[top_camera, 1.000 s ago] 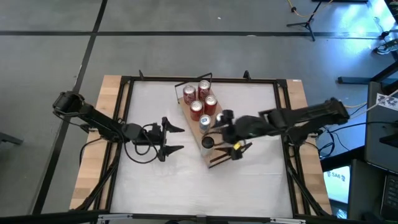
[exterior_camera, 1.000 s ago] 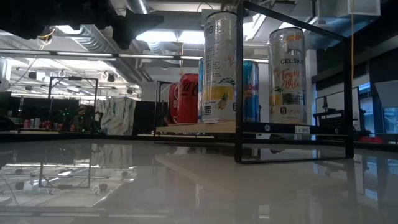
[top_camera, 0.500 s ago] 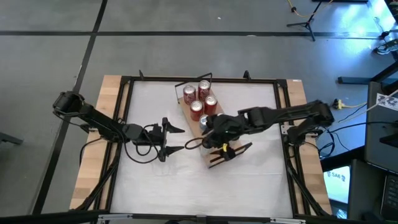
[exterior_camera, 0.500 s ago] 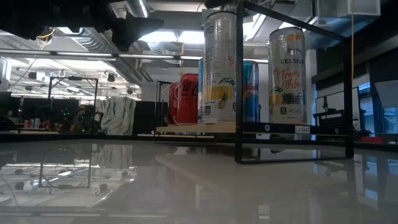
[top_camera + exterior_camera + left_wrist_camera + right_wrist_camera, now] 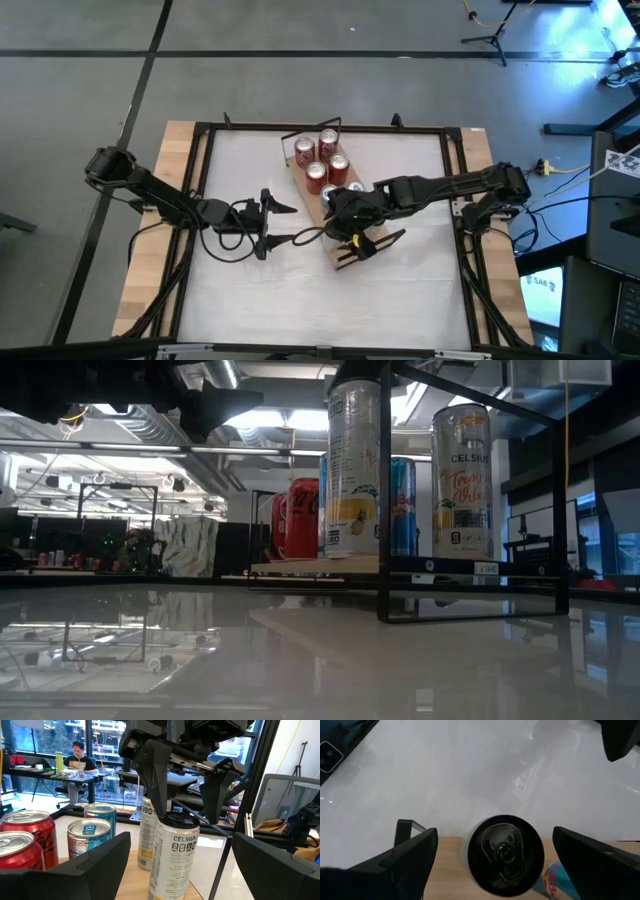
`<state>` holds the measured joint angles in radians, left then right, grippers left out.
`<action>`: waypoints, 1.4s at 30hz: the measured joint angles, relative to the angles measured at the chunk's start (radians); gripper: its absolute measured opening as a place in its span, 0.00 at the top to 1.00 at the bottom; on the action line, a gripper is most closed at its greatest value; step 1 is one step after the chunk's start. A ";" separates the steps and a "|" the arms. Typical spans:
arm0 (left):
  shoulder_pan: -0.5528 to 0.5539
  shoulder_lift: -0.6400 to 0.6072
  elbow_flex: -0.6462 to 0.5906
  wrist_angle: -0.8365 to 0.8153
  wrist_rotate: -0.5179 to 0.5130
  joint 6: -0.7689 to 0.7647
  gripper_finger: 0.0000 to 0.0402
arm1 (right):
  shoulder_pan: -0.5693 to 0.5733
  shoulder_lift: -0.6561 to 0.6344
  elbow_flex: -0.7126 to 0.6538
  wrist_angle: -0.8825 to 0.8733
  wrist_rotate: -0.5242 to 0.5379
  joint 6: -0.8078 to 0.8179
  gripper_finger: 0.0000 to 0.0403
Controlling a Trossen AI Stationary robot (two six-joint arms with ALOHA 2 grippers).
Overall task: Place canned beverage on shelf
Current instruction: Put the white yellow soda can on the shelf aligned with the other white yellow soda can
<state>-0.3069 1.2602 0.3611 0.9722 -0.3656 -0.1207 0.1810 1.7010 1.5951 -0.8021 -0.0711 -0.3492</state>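
A: Celsius can point(image 5: 172, 855), tall and white with a black top — where does it stand?

B: Upright on the shelf point(image 5: 344, 247), the light-wood board lying on a slant in the middle of the bench point(image 5: 400, 290). In the high view it sits near the lower end of the board, under the right arm.

A: And the right tool point(image 5: 187, 790)?

B: Right above that can. In the left wrist view its two dark fingers point(image 5: 152, 775) hang apart, one on each side of the can's rim, not closed on it. The right wrist view looks straight down on the black lid point(image 5: 505, 854), with a finger at each lower corner of the frame.

A: What else is on the shelf?

B: Red cans point(image 5: 322, 155) at the upper end, two blue-and-silver cans point(image 5: 89, 836), and a second slim white can point(image 5: 352, 468) close behind the Celsius one.

A: The left tool point(image 5: 277, 223)?

B: It hovers over the bench at centre-left of the high view, fingers spread wide, pointing toward the shelf, touching nothing.
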 joint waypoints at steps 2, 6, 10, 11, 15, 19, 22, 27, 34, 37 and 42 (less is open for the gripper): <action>0.000 0.000 0.000 0.000 0.000 0.000 0.16 | 0.000 0.000 0.000 -0.004 0.000 0.001 0.03; 0.000 0.000 0.000 0.000 0.000 0.000 0.16 | 0.000 0.000 0.000 -0.007 0.001 0.001 0.03; 0.000 0.000 0.000 0.000 0.000 -0.002 0.16 | 0.000 0.018 0.000 -0.018 0.008 0.002 0.03; 0.000 0.000 0.000 0.000 0.000 -0.003 0.16 | 0.000 0.026 0.000 -0.019 0.009 0.003 0.03; 0.000 0.001 0.000 0.000 0.000 -0.003 0.16 | 0.000 0.042 0.000 -0.018 0.024 0.003 0.03; 0.000 0.001 0.000 -0.001 0.000 -0.003 0.16 | 0.000 0.047 0.000 -0.019 0.045 0.003 0.06; 0.000 0.001 0.000 -0.003 0.000 -0.003 0.16 | 0.000 0.046 0.000 -0.017 0.046 0.003 0.12; 0.000 0.001 0.000 -0.003 0.000 -0.003 0.16 | 0.000 0.047 0.000 -0.021 0.068 0.003 0.26; 0.000 0.001 0.000 -0.003 0.000 -0.003 0.16 | 0.000 0.045 0.000 -0.027 0.077 0.009 0.36; 0.000 0.001 0.000 -0.003 0.000 -0.003 0.16 | 0.000 0.045 0.000 -0.027 0.079 0.031 0.35; 0.000 0.001 0.000 -0.003 0.000 -0.003 0.16 | 0.000 0.045 0.011 -0.046 0.089 0.107 0.34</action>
<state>-0.3070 1.2610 0.3611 0.9688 -0.3656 -0.1238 0.1815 1.7458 1.6064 -0.8476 0.0177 -0.2421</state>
